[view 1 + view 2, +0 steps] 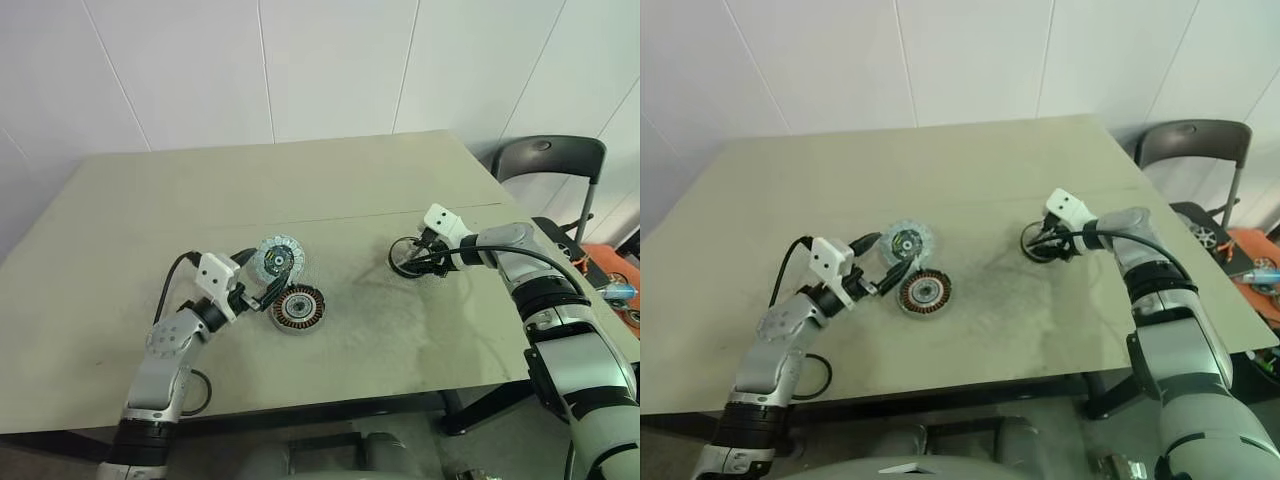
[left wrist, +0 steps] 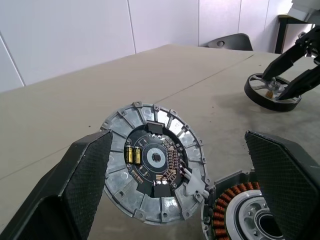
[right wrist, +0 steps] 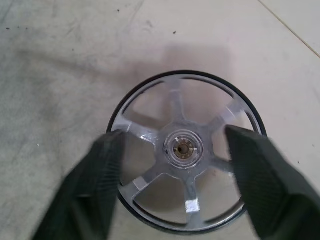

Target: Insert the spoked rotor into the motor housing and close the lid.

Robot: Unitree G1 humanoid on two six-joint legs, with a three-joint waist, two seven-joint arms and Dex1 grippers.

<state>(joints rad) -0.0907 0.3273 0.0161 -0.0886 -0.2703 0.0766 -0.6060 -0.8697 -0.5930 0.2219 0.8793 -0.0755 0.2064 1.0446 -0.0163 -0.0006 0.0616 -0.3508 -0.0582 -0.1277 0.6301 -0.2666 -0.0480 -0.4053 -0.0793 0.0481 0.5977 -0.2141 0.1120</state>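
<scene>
- Your right tool points down over the spoked rotor, its two black fingers spread apart, one on each side of the hub above the wheel. From the wrist view you cannot tell whether the fingertips touch the spokes; nothing is clamped.
- The spoked rotor lies flat on the surface, right of centre. It is silver with a dark outer rim and spokes running to a small hub.
- Your left tool is level and wide apart, holding nothing. Its two dark fingers sit on either side of the lid and the motor housing as seen from the wrist.
- The lid lies on the surface in front of the left tool, its dark circuit-board centre facing up inside a ribbed silver ring.
- The motor housing sits at about 5 o'clock from the lid, just beside it, with their rims close or touching; you cannot tell which. Its copper windings ring a silvery centre and its cup is open.
- From the housing, the rotor is at about 2 o'clock, well apart.
- A dark chair stands past the surface's far right corner.
</scene>
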